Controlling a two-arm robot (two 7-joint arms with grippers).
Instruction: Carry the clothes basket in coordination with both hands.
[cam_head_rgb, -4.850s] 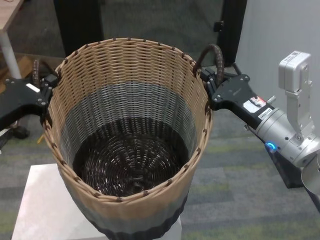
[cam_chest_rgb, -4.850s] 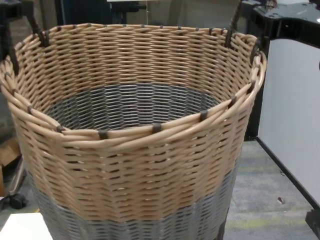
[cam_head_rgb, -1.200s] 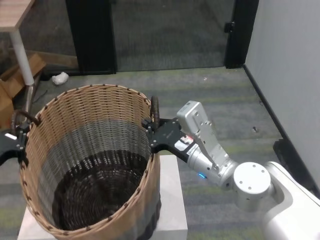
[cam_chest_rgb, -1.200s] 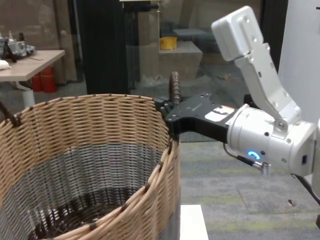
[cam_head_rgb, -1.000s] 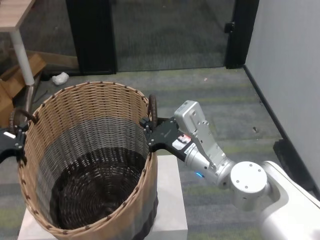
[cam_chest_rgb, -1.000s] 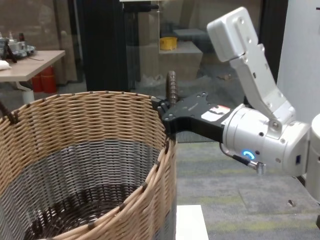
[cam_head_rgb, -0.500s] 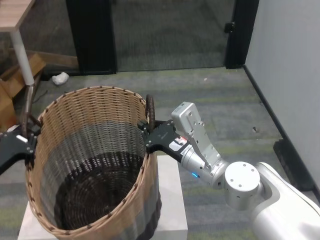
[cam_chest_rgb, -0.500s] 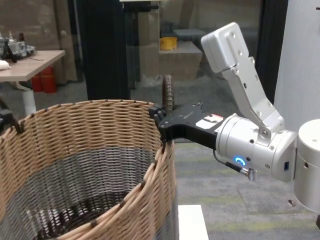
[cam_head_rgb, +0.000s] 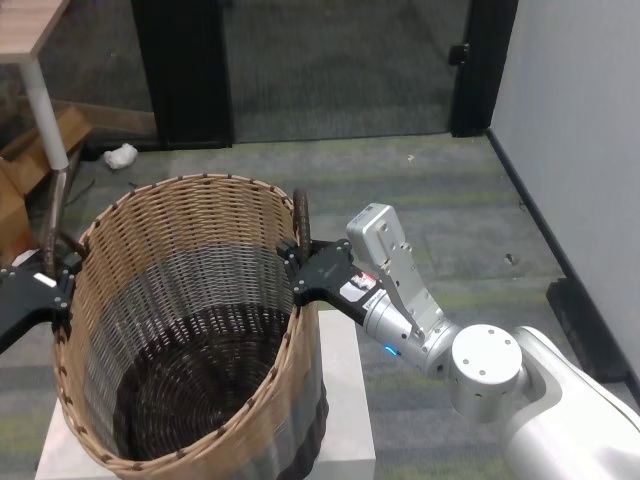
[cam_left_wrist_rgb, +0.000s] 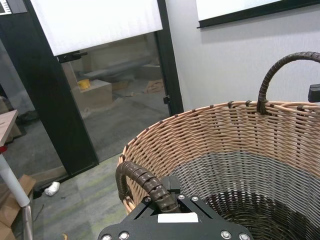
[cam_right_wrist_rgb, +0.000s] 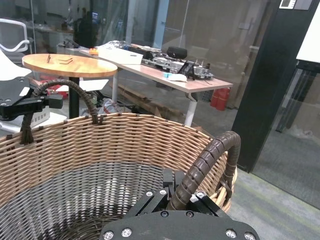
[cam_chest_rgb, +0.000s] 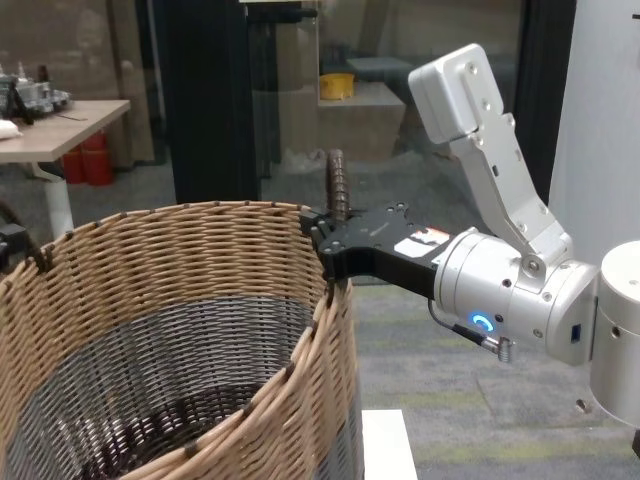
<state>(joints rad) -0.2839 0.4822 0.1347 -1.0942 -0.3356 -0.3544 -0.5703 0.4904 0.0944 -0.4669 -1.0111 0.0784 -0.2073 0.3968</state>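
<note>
The clothes basket (cam_head_rgb: 190, 250), round wicker with a tan top and grey band, hangs between both hands over a white block (cam_head_rgb: 340, 400); whether its base touches the block I cannot tell. My right gripper (cam_head_rgb: 298, 265) is shut on the base of the dark right handle (cam_head_rgb: 300, 215), which the right wrist view shows as the handle (cam_right_wrist_rgb: 210, 157) clamped in the gripper (cam_right_wrist_rgb: 177, 197). At the opposite rim my left gripper (cam_head_rgb: 62, 270) is shut on the left handle (cam_left_wrist_rgb: 142, 180). In the chest view the right gripper (cam_chest_rgb: 325, 245) meets the basket (cam_chest_rgb: 180, 270) at its rim.
A wooden table's white leg (cam_head_rgb: 45, 110) and a cardboard box (cam_head_rgb: 15, 190) stand at the far left. Black door frames (cam_head_rgb: 180, 70) rise behind the basket and a white wall (cam_head_rgb: 570, 120) runs along the right. Grey-green carpet (cam_head_rgb: 430, 200) lies between.
The basket has come down from close under the head camera to the white block. In the last half second it shifted only slightly, and both grips stayed the same.
</note>
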